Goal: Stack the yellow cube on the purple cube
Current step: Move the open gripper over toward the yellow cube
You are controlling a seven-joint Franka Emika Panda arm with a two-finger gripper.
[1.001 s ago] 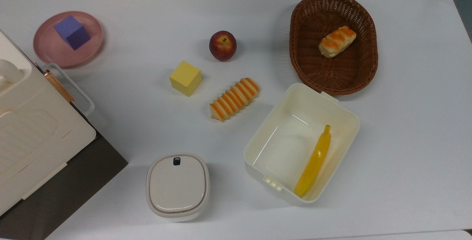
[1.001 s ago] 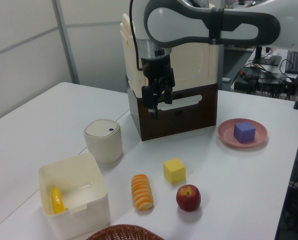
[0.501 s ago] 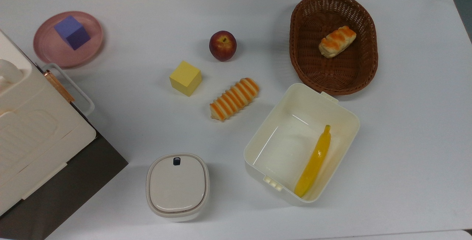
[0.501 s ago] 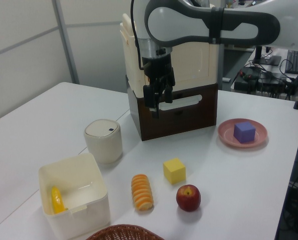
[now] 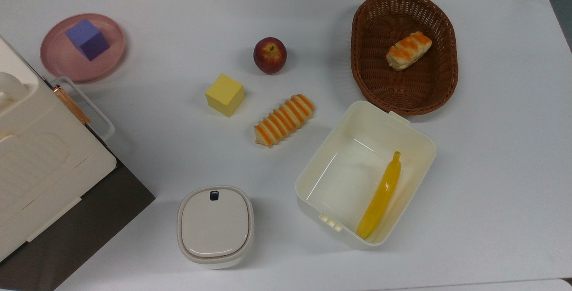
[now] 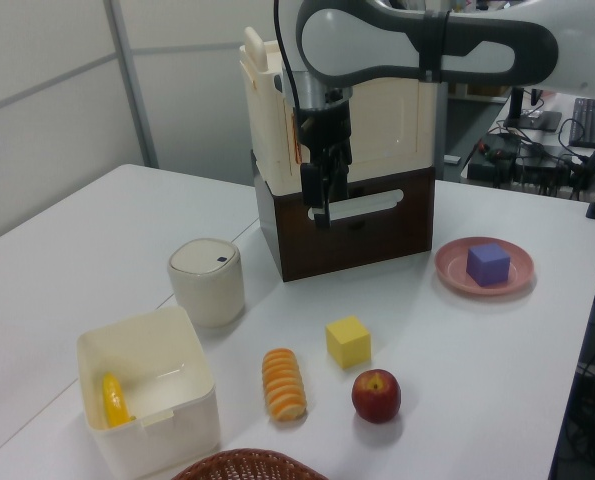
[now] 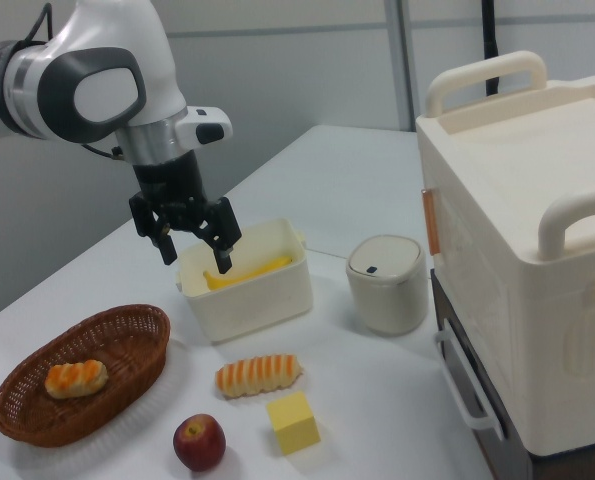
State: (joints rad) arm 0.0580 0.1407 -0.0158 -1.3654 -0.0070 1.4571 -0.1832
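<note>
Top view puts the yellow cube (image 5: 225,94) near the middle of the white table (image 5: 491,148), resting on the bare surface with one corner turned toward the camera. An apple (image 5: 270,55) sits near it at about 1 o'clock, and a striped bread roll (image 5: 284,120) lies just beside it at about 4 o'clock. Well apart at 10 o'clock, the purple cube (image 5: 87,39) sits on a pink plate (image 5: 58,61), a little off the plate's centre. Farther round, a lidded cream pot (image 5: 215,225) stands at 6 o'clock, an open cream box (image 5: 415,139) with a banana (image 5: 381,196) inside at 4 o'clock, and a wicker basket (image 5: 366,58) holding a second roll (image 5: 408,50) at 2 o'clock. A large cream-and-brown case (image 5: 49,166) fills the 8 o'clock corner.

In the right view the gripper (image 7: 193,243) hangs in the air above the table, jaws spread and holding nothing, well clear of both cubes.
</note>
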